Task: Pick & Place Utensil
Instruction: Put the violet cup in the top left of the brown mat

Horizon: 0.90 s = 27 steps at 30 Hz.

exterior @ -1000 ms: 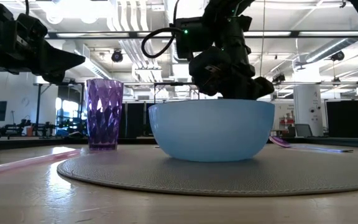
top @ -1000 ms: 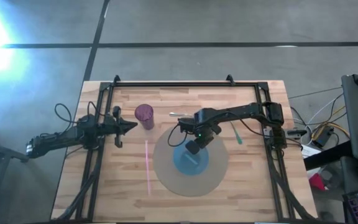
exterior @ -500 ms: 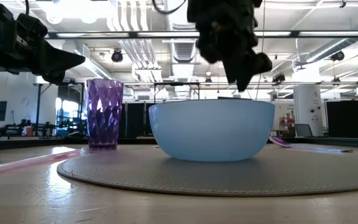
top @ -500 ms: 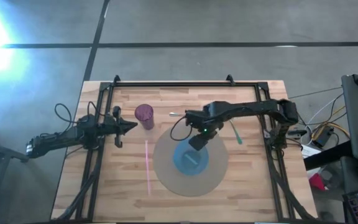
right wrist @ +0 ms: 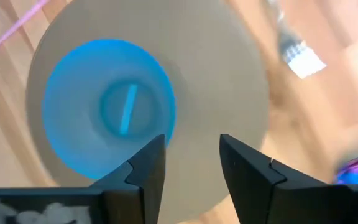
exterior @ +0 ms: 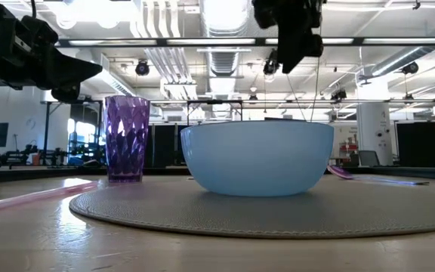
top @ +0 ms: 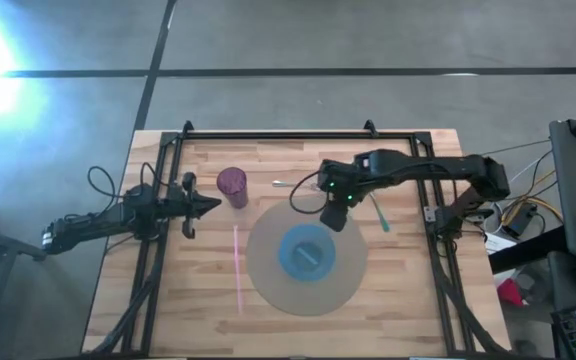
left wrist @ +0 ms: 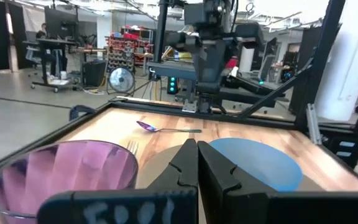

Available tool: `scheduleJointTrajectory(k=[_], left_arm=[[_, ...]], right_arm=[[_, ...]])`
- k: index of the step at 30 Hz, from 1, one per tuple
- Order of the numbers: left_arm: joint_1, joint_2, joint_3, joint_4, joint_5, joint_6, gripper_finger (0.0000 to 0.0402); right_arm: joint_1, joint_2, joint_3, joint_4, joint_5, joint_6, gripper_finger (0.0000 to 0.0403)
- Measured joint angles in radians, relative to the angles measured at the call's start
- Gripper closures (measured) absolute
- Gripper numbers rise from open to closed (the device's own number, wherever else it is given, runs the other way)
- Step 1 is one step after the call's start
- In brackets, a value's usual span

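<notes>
Utensil [right wrist: 127, 111]: short light-blue stick lying in blue bowl [right wrist: 73, 93]

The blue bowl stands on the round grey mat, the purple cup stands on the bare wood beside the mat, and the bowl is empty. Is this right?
Not quite: the blue bowl is not empty. The right wrist view shows a light blue utensil lying in it. The rest holds: the bowl stands on the round grey mat, and the purple cup on the bare wood beside it.
</notes>
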Motion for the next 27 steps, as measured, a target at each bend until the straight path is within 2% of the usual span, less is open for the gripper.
scheduleJointTrajectory(k=[3,6,11,14,17,19,23,27], left_arm=[[0.0,0.0,0.0,0.008,0.0,-0.022,0.0398],[0.0,0.0,0.0,0.017,-0.001,-0.023,0.0376],[0.0,0.0,0.0,0.05,-0.024,-0.072,0.0304],[0.0,0.0,0.0,0.124,-0.042,-0.119,0.0262],[0.0,0.0,0.0,0.217,-0.043,-0.131,0.0237],[0.0,0.003,0.006,0.257,-0.059,-0.135,0.023],[0.001,0.039,0.072,0.221,-0.145,-0.137,0.0228],[0.001,0.114,0.175,0.08,-0.266,-0.137,0.0229]], right_arm=[[0.0,-0.041,0.0,0.0,0.073,-0.061,0.0264],[-0.001,-0.08,0.0,0.0,0.142,-0.095,0.0269],[-0.001,-0.153,0.0,-0.002,0.211,-0.135,0.0273],[-0.001,-0.194,-0.001,-0.003,0.236,-0.15,0.0271],[0.0,-0.231,-0.005,-0.003,0.263,-0.174,0.0267],[0.0,-0.252,-0.01,-0.005,0.28,-0.188,0.0264],[-0.001,-0.286,-0.038,-0.004,0.282,-0.207,0.0261],[-0.003,-0.308,-0.087,0.007,0.323,-0.211,0.0266]])
